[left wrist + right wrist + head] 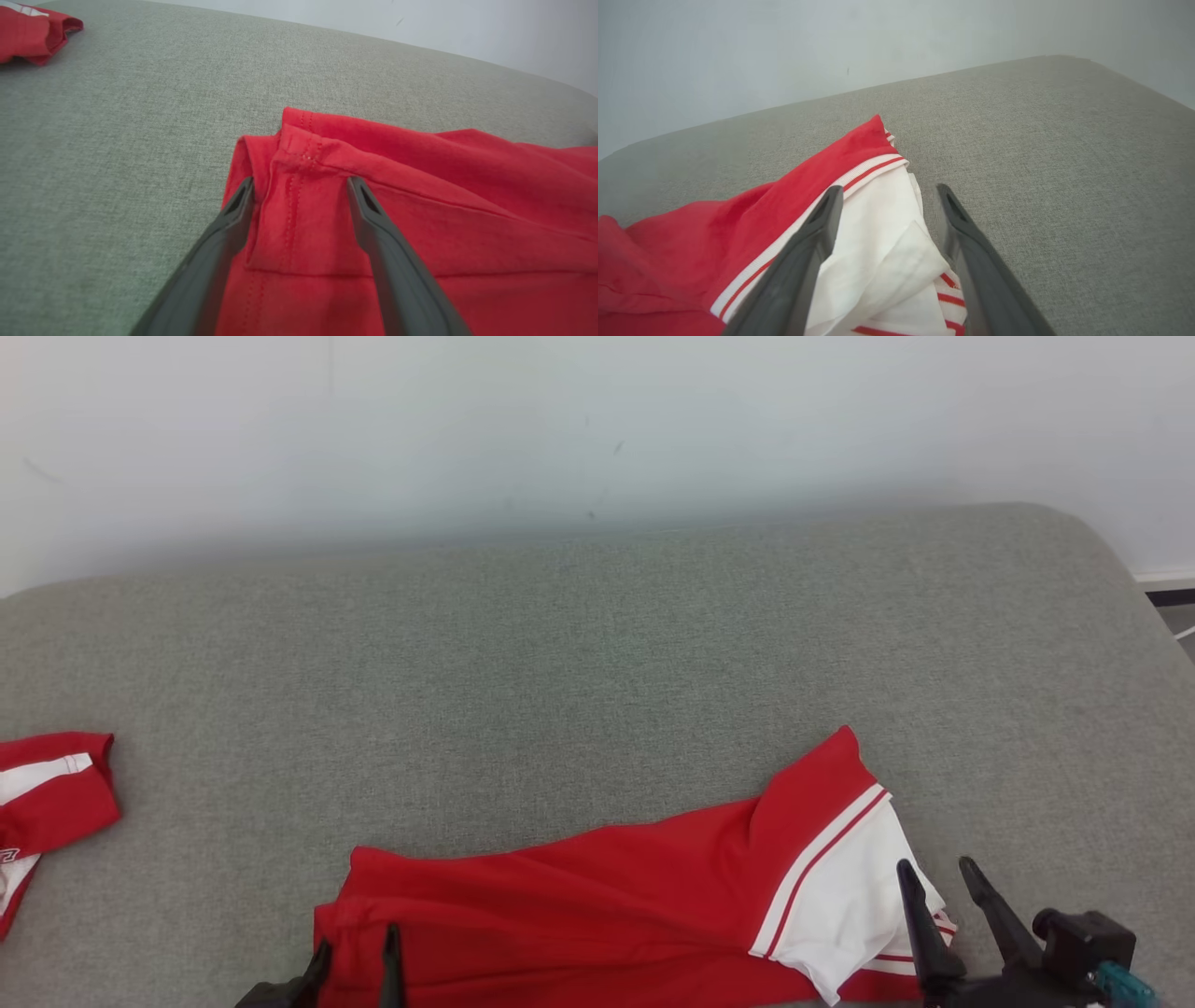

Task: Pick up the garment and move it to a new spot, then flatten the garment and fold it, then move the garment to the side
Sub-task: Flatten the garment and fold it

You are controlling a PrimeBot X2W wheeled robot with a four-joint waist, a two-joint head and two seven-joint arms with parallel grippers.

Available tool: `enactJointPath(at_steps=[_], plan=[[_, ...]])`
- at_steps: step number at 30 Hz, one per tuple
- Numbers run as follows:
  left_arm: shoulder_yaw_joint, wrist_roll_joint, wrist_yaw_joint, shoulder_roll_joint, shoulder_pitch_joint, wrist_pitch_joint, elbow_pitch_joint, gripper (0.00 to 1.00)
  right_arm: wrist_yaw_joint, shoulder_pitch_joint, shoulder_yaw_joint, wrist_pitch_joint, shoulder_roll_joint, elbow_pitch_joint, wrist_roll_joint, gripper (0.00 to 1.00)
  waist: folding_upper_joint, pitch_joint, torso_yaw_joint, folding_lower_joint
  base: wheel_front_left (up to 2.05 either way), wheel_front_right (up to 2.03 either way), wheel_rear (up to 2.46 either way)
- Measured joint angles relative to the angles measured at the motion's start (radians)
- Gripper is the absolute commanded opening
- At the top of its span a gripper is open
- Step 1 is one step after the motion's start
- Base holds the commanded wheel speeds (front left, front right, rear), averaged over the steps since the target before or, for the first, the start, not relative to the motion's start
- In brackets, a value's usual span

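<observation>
A red garment (597, 887) is lying rumpled along the near edge of a grey fabric surface (597, 644). Its body is folding over itself and its lower part is running off the bottom of the head view, so its full outline is being cut off. Its white sleeve (840, 896), edged with red stripes, is bunching at the garment's right end, and creases are hiding how the layers are stacking.

The left pincer (358, 941) is standing wide open over the garment's left corner, with little more than its fingertips showing in the head view. In the left wrist view its two dark fingers (233, 219) are straddling the stitched hem (299, 158) and gripping nothing. Whether the tips are pressing on the cloth is hard to tell.

The right pincer (935, 866) is also gaping wide and holding nothing. In the right wrist view one finger is lying over the white sleeve and the other over bare grey fabric just beside it.

Well apart at the far left, a second red-and-white garment (51, 793) is being cut off by the frame edge. A pale wall (560, 429) is rising behind the surface.
</observation>
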Motion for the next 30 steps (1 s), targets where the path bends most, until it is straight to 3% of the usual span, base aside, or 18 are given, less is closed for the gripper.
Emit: enactJointPath(at_steps=[10,16,27,28,29,30], plan=[[-0.019,-0.001,0.000,0.000,-0.004,0.000,0.004,1.00,0.000,-0.144,0.032,0.000,-0.033,0.192,0.080,1.00,0.0000,0.017,0.028,0.0000,0.00,0.00,0.00],[-0.031,-0.001,0.000,0.000,-0.009,0.000,0.008,1.00,0.000,-0.180,0.120,0.000,-0.053,0.318,0.185,1.00,0.0000,0.030,0.049,0.0000,0.00,0.00,0.00],[-0.032,0.008,0.000,0.000,-0.022,0.000,0.001,1.00,-0.001,-0.239,0.238,-0.003,-0.066,0.410,0.302,1.00,0.0000,0.058,0.073,0.0000,0.00,0.00,0.00],[-0.032,0.009,0.000,0.000,-0.024,0.000,0.000,1.00,-0.001,-0.244,0.255,-0.006,-0.066,0.417,0.309,0.96,-0.0001,0.058,0.075,0.0000,0.00,0.00,0.00],[-0.034,0.010,-0.001,0.000,-0.024,0.000,-0.001,1.00,-0.001,-0.252,0.273,-0.006,-0.070,0.426,0.314,0.43,-0.0001,0.059,0.078,0.0000,0.00,0.00,0.00],[-0.035,0.011,-0.001,0.000,-0.024,0.000,-0.001,1.00,-0.001,-0.255,0.287,-0.007,-0.073,0.433,0.321,0.08,-0.0001,0.058,0.080,0.0000,0.00,0.00,0.00]])
